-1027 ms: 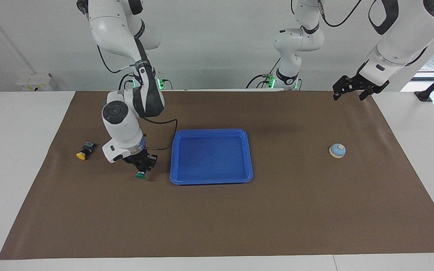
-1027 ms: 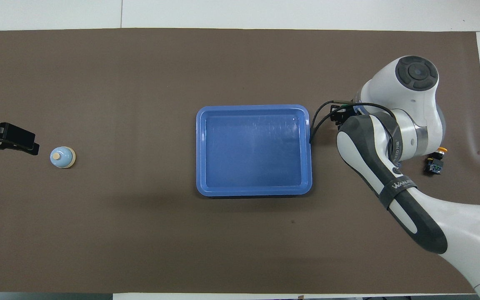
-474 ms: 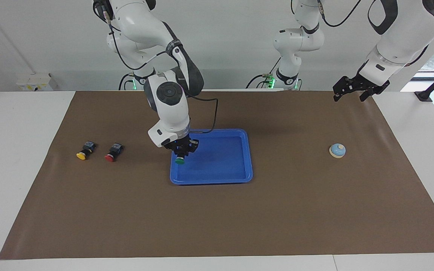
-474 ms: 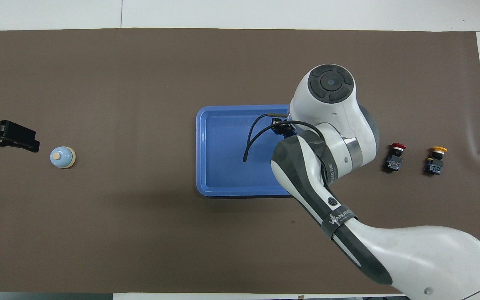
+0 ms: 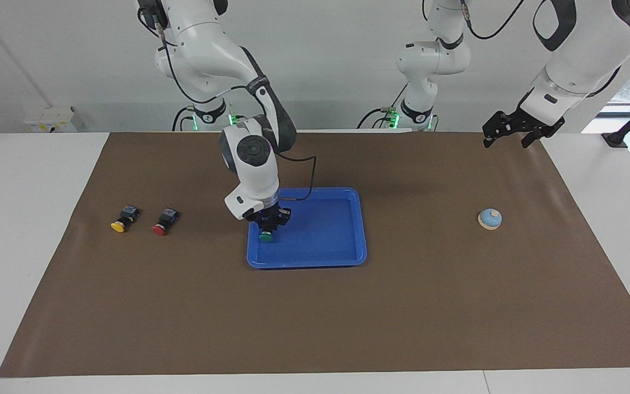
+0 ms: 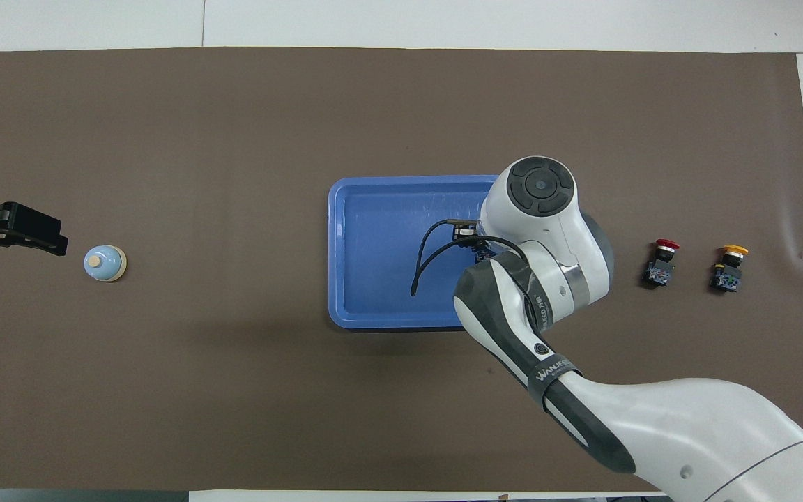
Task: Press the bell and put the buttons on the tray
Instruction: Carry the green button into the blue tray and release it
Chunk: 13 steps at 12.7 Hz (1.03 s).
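Since the earlier frames the green button [image 5: 264, 237] has been carried from the brown mat [image 5: 315, 306] beside the tray [image 5: 348, 257] to a spot low over the tray's floor, at the end toward the right arm. It is clamped by its black body in the right gripper [image 5: 267, 227], cap sideways, so that it can be set down inside the rim; whether it already rests on the tray floor cannot be told.

The red button [image 5: 163, 221] and the yellow button [image 5: 123, 218] are left lying on the mat toward the right arm's end of the bench, side by side, presumably to be fetched in turn. The bell [image 5: 490, 219] stands alone toward the left arm's end. The left gripper [image 5: 512, 131] is held waiting above the mat's edge, its jaws spread wide and empty.

From overhead, the held button and the right jaws are hidden under the arm's wrist, and the left gripper is cut off at the picture's edge.
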### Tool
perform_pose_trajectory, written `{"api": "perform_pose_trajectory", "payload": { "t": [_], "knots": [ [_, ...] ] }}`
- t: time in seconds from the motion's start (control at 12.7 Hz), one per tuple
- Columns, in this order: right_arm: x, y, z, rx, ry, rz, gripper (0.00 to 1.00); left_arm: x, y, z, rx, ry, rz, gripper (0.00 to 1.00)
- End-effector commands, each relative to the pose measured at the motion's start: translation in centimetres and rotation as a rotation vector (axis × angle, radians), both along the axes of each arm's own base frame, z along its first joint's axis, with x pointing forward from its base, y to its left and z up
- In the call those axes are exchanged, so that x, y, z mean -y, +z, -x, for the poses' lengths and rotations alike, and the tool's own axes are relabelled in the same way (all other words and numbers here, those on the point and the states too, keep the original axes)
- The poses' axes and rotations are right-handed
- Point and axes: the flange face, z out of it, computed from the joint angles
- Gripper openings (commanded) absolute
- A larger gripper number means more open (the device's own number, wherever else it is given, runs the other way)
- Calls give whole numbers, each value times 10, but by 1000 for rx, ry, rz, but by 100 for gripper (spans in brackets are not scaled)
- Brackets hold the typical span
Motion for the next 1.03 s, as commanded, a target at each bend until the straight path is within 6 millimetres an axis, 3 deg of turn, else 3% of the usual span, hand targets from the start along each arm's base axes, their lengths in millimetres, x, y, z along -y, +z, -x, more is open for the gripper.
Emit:
{"api": "perform_pose_trajectory", "payload": {
  "t": [0.0,0.08,0.16,0.24,0.4,0.63,0.79,0.95],
  "knots": [
    [-5,5,15,13,-11,-10,0,-7,-1,5,11,19,-17,100],
    [-8,5,16,22,-23,-14,0,-7,-1,4,11,19,-17,100],
    [-7,2,18,24,-59,-13,38,-8,0,4,13,20,-17,100],
    [-7,3,17,24,-73,-13,99,-7,-1,4,11,19,-17,100],
    [-5,9,15,25,-81,-12,100,-6,0,4,13,17,-17,100],
    [6,47,5,25,-94,-7,100,-6,0,4,13,17,-17,100],
    [31,78,-7,25,-128,-1,100,-6,0,4,13,17,-17,100],
    [74,100,-15,30,-151,0,100,-7,0,4,13,19,-17,100]
  ]
}}
